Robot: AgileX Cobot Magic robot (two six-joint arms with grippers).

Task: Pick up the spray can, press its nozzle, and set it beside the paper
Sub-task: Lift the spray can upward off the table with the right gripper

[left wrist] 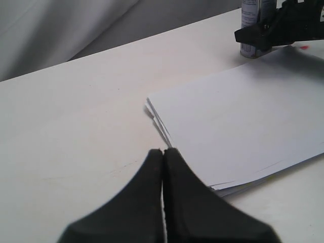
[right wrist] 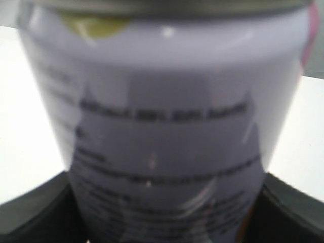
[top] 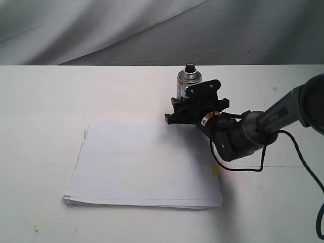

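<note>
Left gripper (left wrist: 163,152), nearest, off the paper's corner: matte black wedge-shaped jaws pressed flat together, nothing between them. Reads as parked clear of the work.

Thin stack of plain white rectangular paper (top: 144,162) lies flat on the pale, lightly scuffed desk (top: 50,101). The sheets are fanned a little at the edges, and there is a small yellow mark (top: 214,170) on the right edge.

Just beyond the paper's far right corner is the right gripper (top: 196,100), black and angular on a grey arm. Its jaws are closed partway onto the body of the small silver-grey metal spray can (top: 189,80), one at each side, below the dome. The low side grip likely keeps the top free for pressing. The wrist view shows a smooth, glossy cylinder wall with blurred dark print.

The can stands upright, its base seemingly on the desk at that corner. Cannot tell whether it touches the sheets. A tiny black plastic nozzle (top: 190,66) sits uncovered on the shiny dome.

Beyond the can hangs creased grey cloth (top: 101,25).
</note>
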